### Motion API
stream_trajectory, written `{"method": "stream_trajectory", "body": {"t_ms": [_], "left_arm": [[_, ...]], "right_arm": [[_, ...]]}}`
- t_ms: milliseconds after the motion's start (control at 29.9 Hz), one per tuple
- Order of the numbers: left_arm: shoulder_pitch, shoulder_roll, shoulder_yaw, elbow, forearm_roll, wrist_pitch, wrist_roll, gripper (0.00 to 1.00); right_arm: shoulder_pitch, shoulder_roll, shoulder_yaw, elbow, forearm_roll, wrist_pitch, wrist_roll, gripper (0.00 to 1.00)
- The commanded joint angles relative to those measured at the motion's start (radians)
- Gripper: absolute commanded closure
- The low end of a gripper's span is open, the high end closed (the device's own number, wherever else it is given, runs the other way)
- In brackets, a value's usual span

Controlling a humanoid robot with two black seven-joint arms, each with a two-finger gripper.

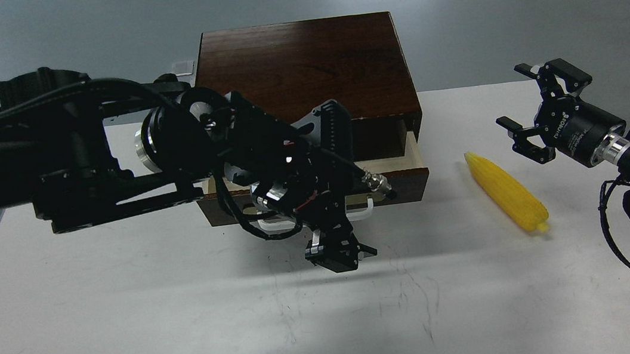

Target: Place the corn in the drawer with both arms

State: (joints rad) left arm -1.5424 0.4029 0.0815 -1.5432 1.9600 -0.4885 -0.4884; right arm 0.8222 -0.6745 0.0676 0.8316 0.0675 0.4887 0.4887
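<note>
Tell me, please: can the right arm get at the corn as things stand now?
Probably yes. The right gripper hangs open just right of the corn, which lies alone on the white table. Nothing stands between them, and the left gripper is far off by the drawer.

drawer [408, 156] ajar, corn [506, 191] beside – right gripper [526, 109] spread

corn [507, 191] right of drawer [392, 172] — on table [131, 344]
</note>
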Motion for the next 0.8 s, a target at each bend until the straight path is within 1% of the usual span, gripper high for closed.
{"method": "stream_trajectory", "body": {"t_ms": [0,33,100,167,234,267,334,368,435,501,568,635,702,735,769], "left_arm": [[-0.008,0.045,-0.117,-0.021,-0.309,0.000,0.000,0.02],[-0.008,0.053,-0.176,-0.014,-0.435,0.000,0.000,0.02],[-0.005,0.065,-0.235,0.004,-0.560,0.000,0.000,0.02],[0.016,0.095,-0.314,0.064,-0.788,0.000,0.000,0.02],[0.045,0.128,-0.347,0.115,-0.953,0.000,0.000,0.02],[0.045,0.128,-0.347,0.115,-0.954,0.000,0.000,0.02],[0.077,0.166,-0.385,0.196,-1.166,0.000,0.000,0.02],[0.085,0.174,-0.388,0.213,-1.219,0.000,0.000,0.02],[0.129,0.212,-0.390,0.277,-1.411,0.000,0.000,0.02],[0.163,0.234,-0.390,0.308,-1.496,0.000,0.000,0.02],[0.223,0.270,-0.390,0.334,-1.587,0.000,0.000,0.02],[0.324,0.333,-0.390,0.345,-1.641,0.005,0.000,0.02],[0.379,0.365,-0.391,0.347,-1.652,0.027,0.000,0.02],[0.436,0.388,-0.391,0.348,-1.662,0.042,0.000,0.02],[0.465,0.396,-0.391,0.354,-1.667,0.047,0.000,0.02]], "right_arm": [[-0.003,-0.007,0.000,-0.002,0.000,0.000,0.000,0.00],[-0.003,-0.007,0.000,-0.002,0.000,0.000,0.000,0.00],[-0.003,-0.007,0.000,-0.002,0.000,0.000,0.000,0.00],[-0.003,-0.005,0.000,0.000,0.000,0.000,0.000,0.00],[-0.003,-0.005,0.000,0.000,0.000,0.000,0.000,0.00],[-0.003,-0.005,0.000,0.000,0.000,0.000,0.000,0.00],[-0.005,-0.007,0.000,0.001,0.000,0.000,0.000,0.00],[-0.005,-0.007,0.000,0.001,0.000,0.000,0.000,0.00],[-0.006,-0.010,-0.002,0.001,0.000,0.000,0.000,0.00],[-0.009,-0.011,-0.002,0.003,0.000,0.000,0.000,0.00],[-0.011,-0.011,-0.002,0.004,0.000,0.000,0.000,0.00],[-0.011,-0.022,0.000,0.017,0.000,0.000,0.000,0.00],[-0.011,-0.033,0.000,0.018,0.000,0.000,0.000,0.00],[-0.008,-0.040,-0.002,0.018,0.000,0.000,0.000,0.00],[-0.006,-0.043,-0.003,0.017,0.000,0.000,0.000,0.00]]}}
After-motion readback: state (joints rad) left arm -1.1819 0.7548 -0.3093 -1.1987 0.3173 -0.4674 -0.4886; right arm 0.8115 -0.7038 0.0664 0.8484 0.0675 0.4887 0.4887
